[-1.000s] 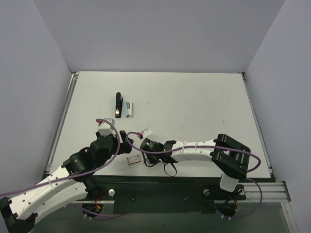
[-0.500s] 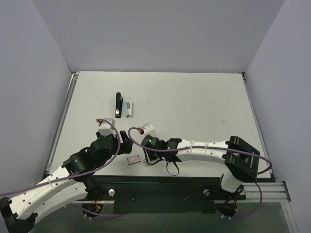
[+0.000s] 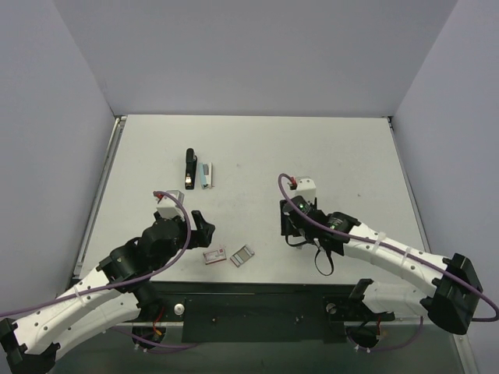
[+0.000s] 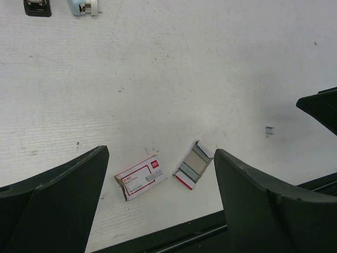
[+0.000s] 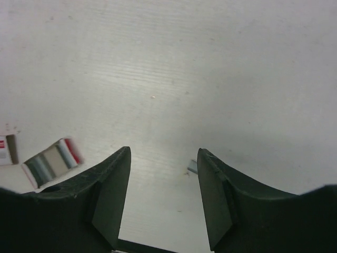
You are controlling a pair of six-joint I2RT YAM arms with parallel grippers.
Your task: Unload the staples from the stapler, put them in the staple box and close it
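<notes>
- Left claw and right claw both hang released, empty.
- Stapler lies well apart; a careless reach could knock the teal piece beside it.

The white table in front of me is scuffed and bears five things. Toward my far left the black stapler lies flat, with a pale teal oblong piece just beside it on its right. Near the front edge lies a small red-and-white box. Just right of it sits a red-edged open tray of silvery strips. A tiny metal bit lies further right.
</notes>
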